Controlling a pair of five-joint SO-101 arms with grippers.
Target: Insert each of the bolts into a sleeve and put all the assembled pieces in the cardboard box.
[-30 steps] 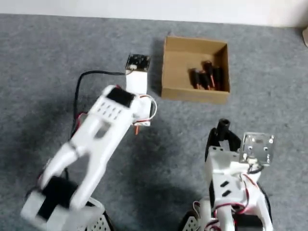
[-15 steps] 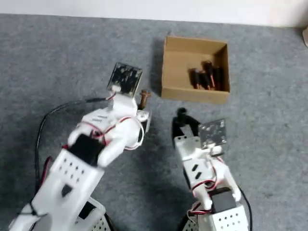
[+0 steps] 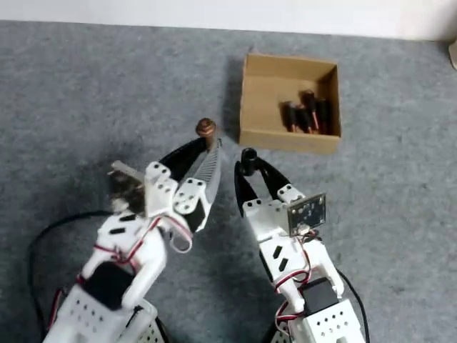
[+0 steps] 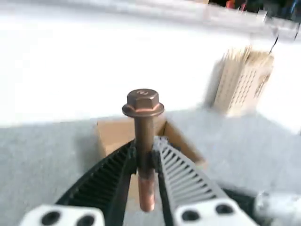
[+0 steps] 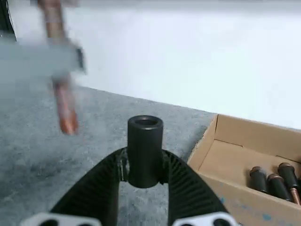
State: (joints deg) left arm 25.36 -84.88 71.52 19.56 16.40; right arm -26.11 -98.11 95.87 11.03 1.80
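The bolt (image 4: 144, 136) is a copper-coloured metal pin with a wide flanged head. It looks stiff, small and light, and its smooth shank would probably slip or swing under a weak pinch. It stands upright, head up, lifted off the table (image 3: 86, 93) just off the left near corner of the cardboard box (image 3: 285, 141). The left claw (image 4: 145, 149) is clamped on it at mid-shank, below the head. That seems the right hold, since the lower end hangs free to enter a hole and the ribbed fingers give some bite. The sleeve (image 5: 145, 150) is a short black tube, rigid and plain-walled, so it is likely just as ready to twist if squeezed off-centre. It sits upright with its bore facing up, a little short of the box's near wall by that same corner and close beside the bolt. The right claw (image 5: 145, 162) grips it around its lower half, leaving the mouth clear. In the right wrist view the bolt's tip hangs off to one side of the bore, not over it. Inside the box, towards its near-right part, lie a few finished pieces (image 3: 307, 113).
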